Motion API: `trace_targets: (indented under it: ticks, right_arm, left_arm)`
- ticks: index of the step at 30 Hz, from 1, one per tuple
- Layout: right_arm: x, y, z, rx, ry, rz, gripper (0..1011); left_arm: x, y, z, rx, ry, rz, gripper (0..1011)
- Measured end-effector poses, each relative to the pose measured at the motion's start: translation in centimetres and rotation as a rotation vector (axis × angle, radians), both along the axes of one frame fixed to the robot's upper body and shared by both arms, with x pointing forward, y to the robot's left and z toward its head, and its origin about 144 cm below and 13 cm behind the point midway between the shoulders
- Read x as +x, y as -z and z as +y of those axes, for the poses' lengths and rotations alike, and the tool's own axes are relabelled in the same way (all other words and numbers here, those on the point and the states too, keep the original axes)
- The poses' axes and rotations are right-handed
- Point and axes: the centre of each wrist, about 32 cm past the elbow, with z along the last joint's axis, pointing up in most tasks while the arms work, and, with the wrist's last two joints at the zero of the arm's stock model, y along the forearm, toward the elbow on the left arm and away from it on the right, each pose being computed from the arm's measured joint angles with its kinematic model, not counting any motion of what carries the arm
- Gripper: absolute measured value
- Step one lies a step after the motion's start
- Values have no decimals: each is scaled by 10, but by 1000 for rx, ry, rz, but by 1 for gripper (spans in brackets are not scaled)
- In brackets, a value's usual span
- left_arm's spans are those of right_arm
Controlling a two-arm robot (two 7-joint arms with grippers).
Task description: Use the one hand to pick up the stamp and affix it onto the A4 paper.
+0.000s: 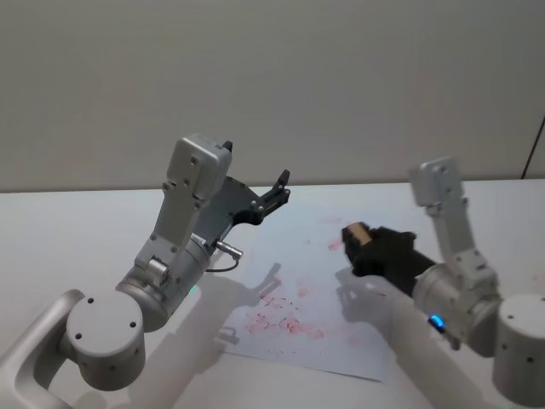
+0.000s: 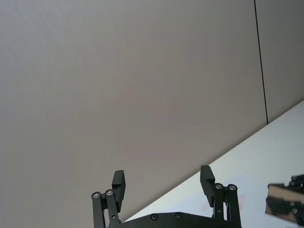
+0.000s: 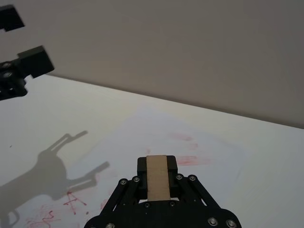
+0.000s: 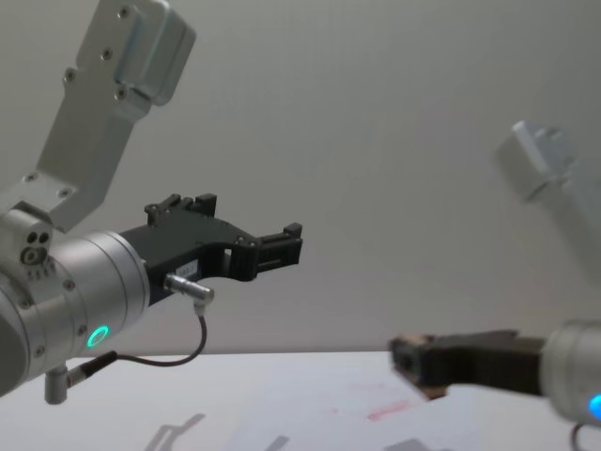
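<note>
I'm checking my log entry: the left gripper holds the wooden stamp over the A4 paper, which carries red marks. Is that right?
Not quite. The right gripper holds it: the right wrist view shows its jaws shut on the wooden stamp. The left gripper hangs open, raised off the table. The rest stands: the stamp is over the A4 paper, which carries red marks.

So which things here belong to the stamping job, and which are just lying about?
Job: right tool, shut on the stamp; the A4 paper below it.
Not the job: left tool, open, raised over the table.
</note>
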Motion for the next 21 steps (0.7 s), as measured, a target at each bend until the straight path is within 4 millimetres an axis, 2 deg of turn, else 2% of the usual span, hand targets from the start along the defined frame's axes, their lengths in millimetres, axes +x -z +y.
trace_targets:
  ticks: [4, 14, 21]
  right_arm:
    - [-3, -6, -11, 11, 41, -4, 219]
    - [-18, -13, -65, -28, 187, 23, 219]
    - [-28, -13, -93, -82, 244, 42, 219]
  left_arm:
    - [0, 0, 0, 0, 0, 0, 1001]
    - [0, 0, 0, 0, 0, 0, 1001]
    - [0, 0, 0, 0, 0, 0, 1001]
